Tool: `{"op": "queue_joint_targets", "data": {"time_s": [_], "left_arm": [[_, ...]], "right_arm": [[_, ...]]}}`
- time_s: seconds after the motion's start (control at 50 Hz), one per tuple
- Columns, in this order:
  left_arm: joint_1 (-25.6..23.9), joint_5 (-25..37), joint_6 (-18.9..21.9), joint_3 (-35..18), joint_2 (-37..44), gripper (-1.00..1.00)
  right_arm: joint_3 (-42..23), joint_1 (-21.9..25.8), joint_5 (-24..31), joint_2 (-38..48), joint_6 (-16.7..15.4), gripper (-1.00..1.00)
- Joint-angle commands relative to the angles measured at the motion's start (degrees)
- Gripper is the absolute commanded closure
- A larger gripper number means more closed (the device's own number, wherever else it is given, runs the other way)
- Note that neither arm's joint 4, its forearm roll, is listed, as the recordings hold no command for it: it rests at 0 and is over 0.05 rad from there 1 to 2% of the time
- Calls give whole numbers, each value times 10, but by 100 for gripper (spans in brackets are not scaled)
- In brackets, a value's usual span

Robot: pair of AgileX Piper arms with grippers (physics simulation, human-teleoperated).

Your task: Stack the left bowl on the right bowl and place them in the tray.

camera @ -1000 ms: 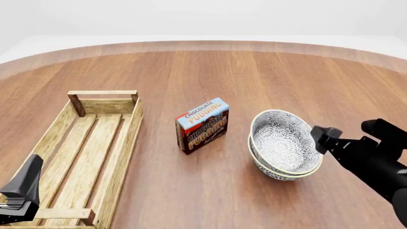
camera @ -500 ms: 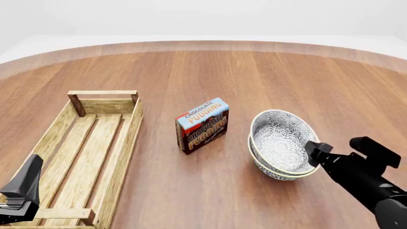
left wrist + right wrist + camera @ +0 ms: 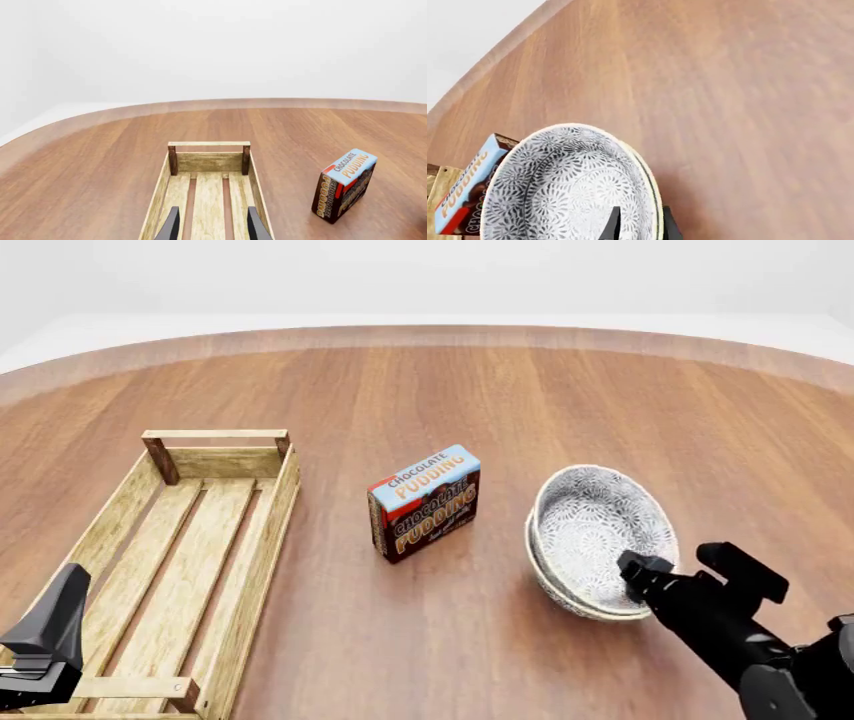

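The two floral bowls sit nested at the table's right. The upper bowl [image 3: 594, 520] rests tilted inside the lower bowl [image 3: 561, 592]. My right gripper [image 3: 683, 566] is at their near rim, one finger inside the upper bowl and one outside, shut on the rim. The right wrist view shows the upper bowl [image 3: 567, 185], the lower bowl's rim [image 3: 654, 192] and my right gripper [image 3: 640, 225] pinching both rims. The tray [image 3: 274, 525] lies at the left with nothing in it. My left gripper [image 3: 212, 225] hangs open over the tray's [image 3: 208, 144] near end.
A chocolate pudding box [image 3: 424, 502] stands upright between the tray and the bowls, close to the bowls' left side. It also shows in both wrist views as the pudding box [image 3: 343, 185] and the box [image 3: 467, 195]. Bare wooden table lies beyond.
My right gripper has come down and leftward onto the bowls' near rim and narrowed. The stacked bowls have tipped and shifted slightly. The left arm has not moved.
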Motion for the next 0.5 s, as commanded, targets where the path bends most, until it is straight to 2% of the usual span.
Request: {"op": "queue_joint_targets", "data": {"time_s": [0.02, 0.16, 0.34, 0.38, 0.4, 0.42, 0.44, 0.5], "left_arm": [[0, 0, 0, 0, 0, -100], [0, 0, 0, 0, 0, -100], [0, 0, 0, 0, 0, -100], [0, 0, 0, 0, 0, -100], [0, 0, 0, 0, 0, -100], [0, 0, 0, 0, 0, -100], [0, 0, 0, 0, 0, -100], [0, 0, 0, 0, 0, -100]], "right_arm": [[2, 39, -63, 110, 15, 100], [-2, 39, -42, 85, 10, 100], [6, 27, 30, -19, -6, 100], [6, 24, 85, -89, -11, 100], [6, 24, 87, -91, -11, 100], [1, 25, 129, -136, -17, 100], [1, 25, 132, -139, -17, 100], [-20, 25, 237, -245, -27, 100]]}}
